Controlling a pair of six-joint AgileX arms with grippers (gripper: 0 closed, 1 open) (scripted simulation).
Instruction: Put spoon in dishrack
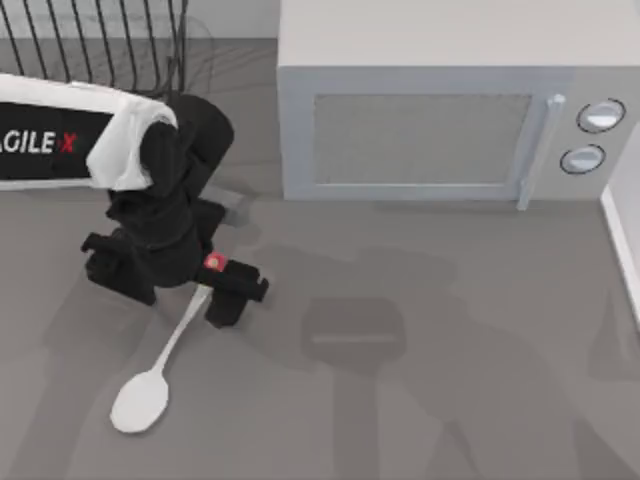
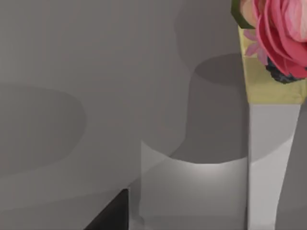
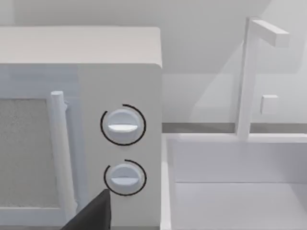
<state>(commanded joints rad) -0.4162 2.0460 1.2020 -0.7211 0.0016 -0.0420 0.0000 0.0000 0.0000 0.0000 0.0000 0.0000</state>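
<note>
The white spoon [image 1: 150, 385] lies on the grey table at the left. Its bowl points toward the front edge and its red knob [image 1: 213, 263] points back. My left gripper [image 1: 178, 285] hangs over the handle's knob end. Its black fingers [image 1: 235, 292] stand apart on either side of the handle, open, and the knob sits beside the right-hand one. The black wire dishrack [image 1: 100, 40] stands at the back left, behind the left arm. In the right wrist view, my right gripper shows one dark fingertip [image 3: 93, 213] off centre, open and holding nothing.
A grey microwave [image 1: 430, 130] with two dials fills the back middle and right. The right wrist view shows a white sink [image 3: 240, 191] with a faucet [image 3: 247, 76] beside it. The left wrist view shows the spoon's white handle [image 2: 271, 158] with a pink flower and a lit patch of table.
</note>
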